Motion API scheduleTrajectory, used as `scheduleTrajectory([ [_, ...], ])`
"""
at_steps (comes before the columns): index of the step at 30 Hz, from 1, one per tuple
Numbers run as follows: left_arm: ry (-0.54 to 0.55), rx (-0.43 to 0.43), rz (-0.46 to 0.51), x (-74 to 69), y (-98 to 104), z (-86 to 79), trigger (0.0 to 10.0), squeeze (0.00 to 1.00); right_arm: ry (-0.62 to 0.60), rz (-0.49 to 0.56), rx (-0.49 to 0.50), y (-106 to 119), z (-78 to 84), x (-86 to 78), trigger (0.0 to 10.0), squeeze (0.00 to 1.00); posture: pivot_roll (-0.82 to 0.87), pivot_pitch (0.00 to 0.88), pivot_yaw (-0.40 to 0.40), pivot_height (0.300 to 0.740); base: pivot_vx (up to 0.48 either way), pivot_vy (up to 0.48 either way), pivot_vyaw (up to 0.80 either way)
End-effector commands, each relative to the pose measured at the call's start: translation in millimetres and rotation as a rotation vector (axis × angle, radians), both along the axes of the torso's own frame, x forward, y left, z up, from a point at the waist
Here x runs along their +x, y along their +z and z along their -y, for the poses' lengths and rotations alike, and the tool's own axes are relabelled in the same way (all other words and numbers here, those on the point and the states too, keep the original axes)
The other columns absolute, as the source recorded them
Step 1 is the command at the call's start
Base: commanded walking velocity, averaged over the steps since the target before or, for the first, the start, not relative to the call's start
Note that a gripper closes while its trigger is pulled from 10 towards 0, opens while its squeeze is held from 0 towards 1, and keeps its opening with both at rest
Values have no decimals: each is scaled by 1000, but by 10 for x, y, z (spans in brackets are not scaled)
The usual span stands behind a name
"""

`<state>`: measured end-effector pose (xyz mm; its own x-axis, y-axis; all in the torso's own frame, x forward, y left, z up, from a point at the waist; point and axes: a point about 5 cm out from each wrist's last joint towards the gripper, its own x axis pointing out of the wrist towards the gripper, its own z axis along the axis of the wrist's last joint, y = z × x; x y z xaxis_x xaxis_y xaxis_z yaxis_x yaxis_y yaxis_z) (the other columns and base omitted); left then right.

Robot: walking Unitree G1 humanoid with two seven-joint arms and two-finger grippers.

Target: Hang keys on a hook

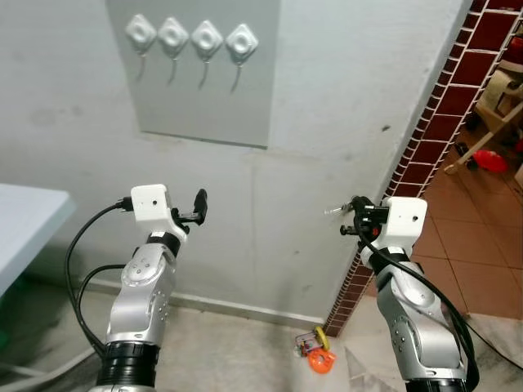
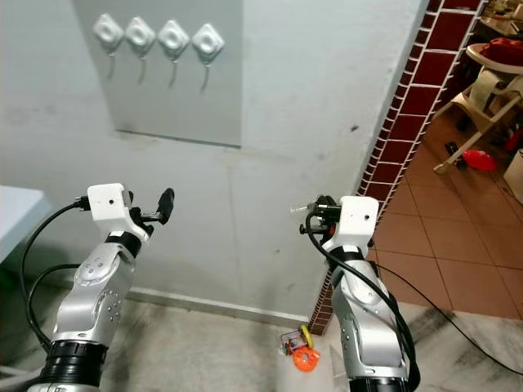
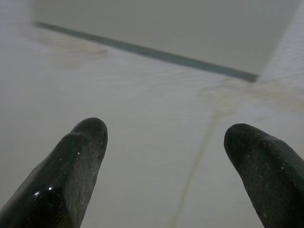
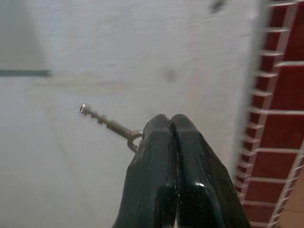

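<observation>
Fingers of the right end effector [image 4: 172, 124] are pressed tight together, clamped on a key [image 4: 108, 123] whose thin metal shaft sticks out sideways from between the tips toward the robot's left. In the head views the same end effector [image 1: 353, 214] is raised in front of the pale wall, near the corner where red brick tiling [image 1: 445, 114] begins, and the key [image 1: 335, 210] shows as a small bright sliver pointing left. It looks like a single slim key with a notched blade, though the blur makes the rest hard to read.

The left end effector [image 1: 200, 204] is held up at about the same height, well apart from the right one, its two black fingers [image 3: 78, 166] spread wide with nothing between them, facing the wall.

Above both, a grey panel [image 1: 204, 90] on the wall carries four white hooks [image 1: 190, 38] in a row, all bare. On the floor by the brick corner lies an orange and yellow toy-like object [image 1: 317, 353]. The corner of a light desk [image 1: 24, 220] is at the far left.
</observation>
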<state>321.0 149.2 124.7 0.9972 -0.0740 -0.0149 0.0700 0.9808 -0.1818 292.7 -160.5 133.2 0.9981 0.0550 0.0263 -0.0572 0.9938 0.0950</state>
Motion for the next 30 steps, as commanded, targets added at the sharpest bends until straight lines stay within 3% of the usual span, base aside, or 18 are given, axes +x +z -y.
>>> scheduleTrajectory([
  [1, -1, 12, 29, 13, 50, 55, 10000, 0, -24, 7, -6, 23, 75, 1, 10000, 0, -18, 0, -13, 732, 0, 0, 0],
  [20, -22, -6, 40, 21, 72, 72, 10000, 0, -27, 15, -3, 33, 73, 6, 10000, 0, -22, 0, -10, 732, 0, 0, 0],
  [30, -27, -6, 28, 14, 54, 77, 10000, 0, -26, 15, -1, 34, 64, -3, 10000, 0, -22, 0, -9, 732, 0, 303, 0],
])
